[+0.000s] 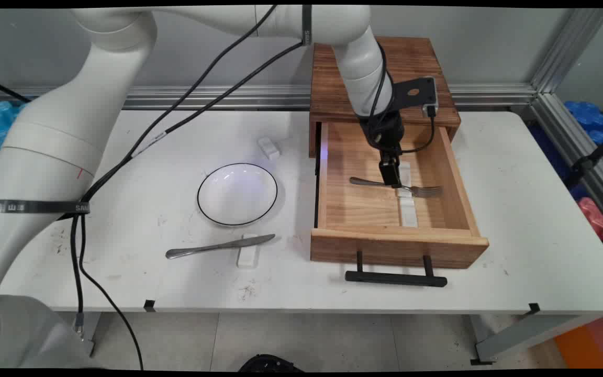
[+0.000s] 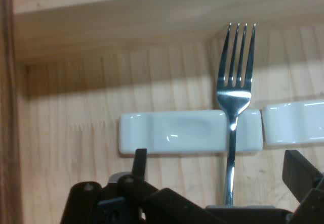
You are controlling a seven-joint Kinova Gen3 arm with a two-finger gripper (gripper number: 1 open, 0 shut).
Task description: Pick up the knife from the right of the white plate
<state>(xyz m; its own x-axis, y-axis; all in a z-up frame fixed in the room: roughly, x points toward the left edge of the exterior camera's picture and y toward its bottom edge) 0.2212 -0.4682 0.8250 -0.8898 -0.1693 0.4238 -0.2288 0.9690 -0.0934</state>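
On the left of the white table [image 1: 532,220] a steel knife [image 1: 220,245] is seen lying flat, its blade propped on a small white rest [image 1: 247,255]. Just behind it a white bowl [image 1: 200,201] with a thin black rim is set, and a second small white block [image 1: 269,148] lies beyond the bowl.

To the right, a wooden box [image 1: 327,89] is placed against the wall, with its drawer [image 1: 395,250] pulled out towards the table's near side; a black bar handle [image 1: 395,278] is fixed to the drawer's front.

Inside the drawer a fork [image 1: 422,190] is laid flat, near the middle, its handle pointing left and its tines right. In the hand view the fork [image 2: 234,97] is shown as polished steel with four tines, and its neck is bridged over a glossy white cutlery rest [image 2: 172,132]; another white piece [image 2: 296,123] is lined up just beside that one, cut off at the picture's edge.

The gripper [image 1: 391,180] is lowered at a tilt into the drawer over the fork's handle. From the hand view the gripper [image 2: 218,158] is seen with its jaws held wide, one finger on each side of the handle and neither touching it.

The handle's middle is hidden by the gripper in the main view, and its lower part is covered by the black linkage in the hand view. The box's inside behind the drawer is lost in shadow
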